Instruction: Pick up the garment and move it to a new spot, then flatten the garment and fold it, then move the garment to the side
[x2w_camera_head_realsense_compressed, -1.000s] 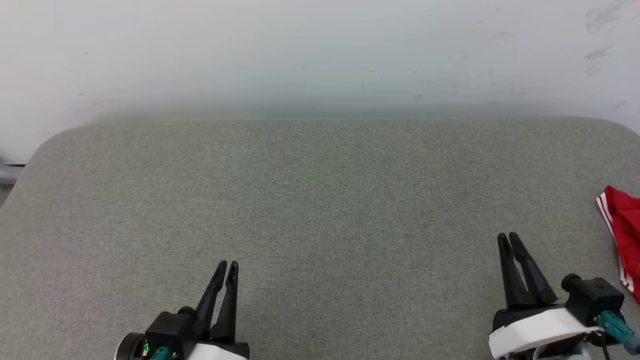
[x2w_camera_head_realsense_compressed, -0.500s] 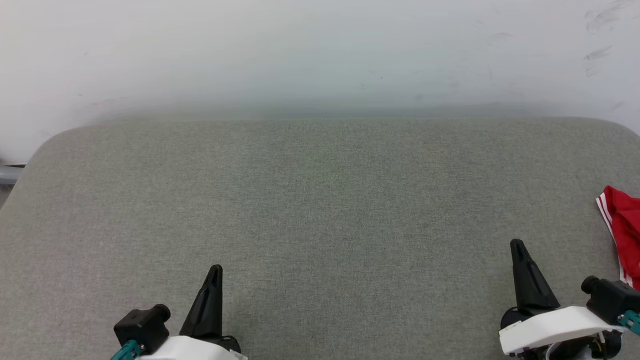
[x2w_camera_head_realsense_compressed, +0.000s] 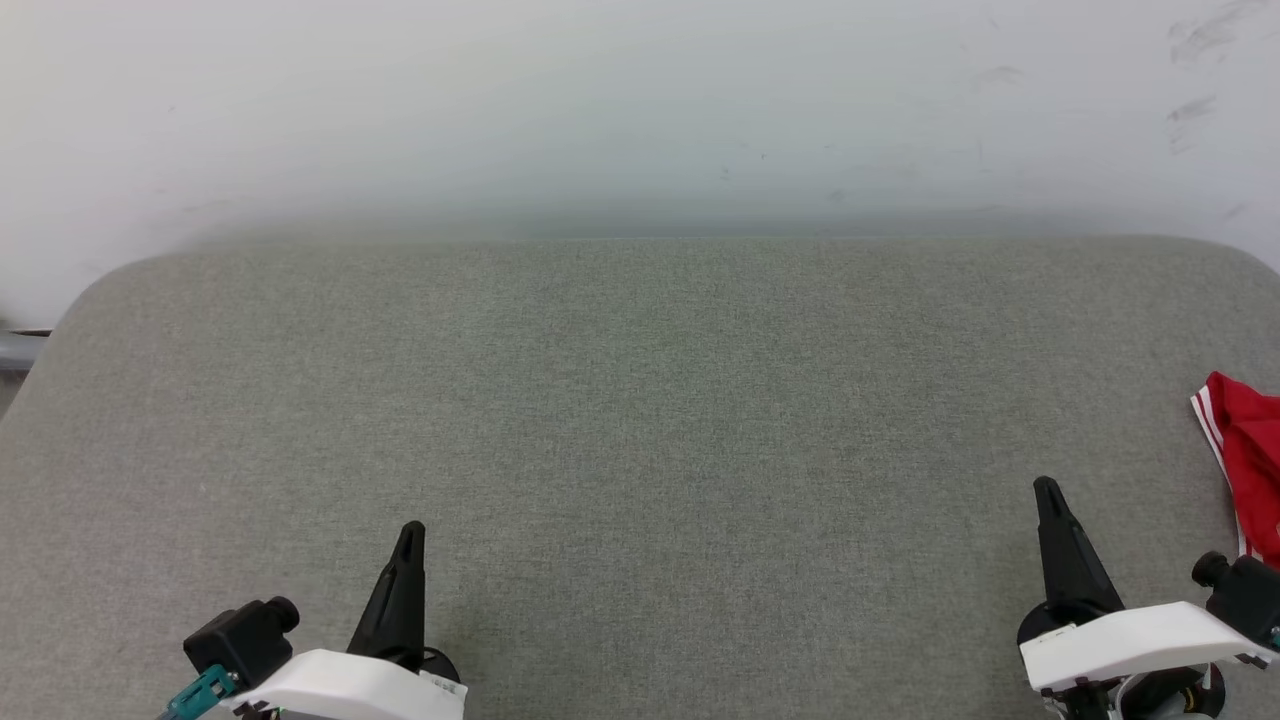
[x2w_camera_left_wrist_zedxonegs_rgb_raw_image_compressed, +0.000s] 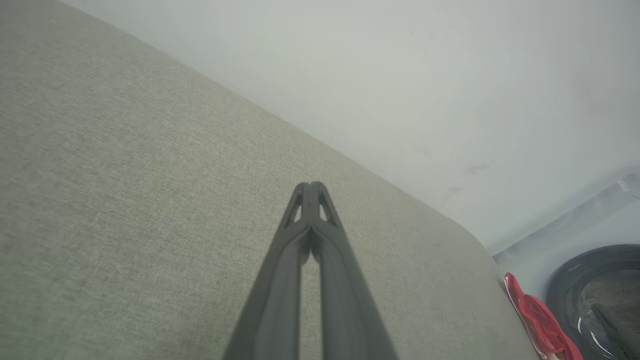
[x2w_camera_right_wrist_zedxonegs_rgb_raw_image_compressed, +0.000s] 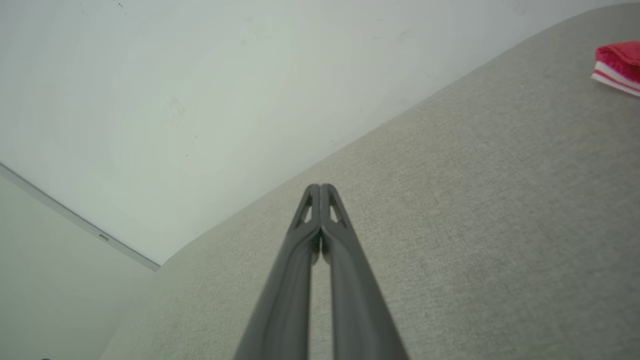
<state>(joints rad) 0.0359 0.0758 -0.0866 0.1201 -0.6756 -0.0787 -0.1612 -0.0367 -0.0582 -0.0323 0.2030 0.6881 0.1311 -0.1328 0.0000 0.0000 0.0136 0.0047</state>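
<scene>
Grey woven padded surface (x2w_camera_head_realsense_compressed: 640, 420) with rounded corners; plain white wall (x2w_camera_head_realsense_compressed: 640, 100) behind it, a few dark scuffs at upper right. Small grey pipe-like bit (x2w_camera_head_realsense_compressed: 15, 348) at the far left edge, unclear what. Garment (x2w_camera_head_realsense_compressed: 1245, 450) lies on the surface at its far right side, near the right gripper (x2w_camera_head_realsense_compressed: 1047, 492) but apart from it. It is red fabric with red-and-white striped trim and looks layered in the right wrist view. It is mostly cut off by the frame, so no lettering is readable. Left wrist view shows a dark round rim (x2w_camera_left_wrist_zedxonegs_rgb_raw_image_compressed: 595, 295) past the garment, partly cut off and unclear. Right gripper at lower right, fingers pressed together tip to tip, holding nothing. Left gripper (x2w_camera_head_realsense_compressed: 410, 535) at lower left, same: fingers closed, empty, over bare fabric. Neither tip touches the surface.
</scene>
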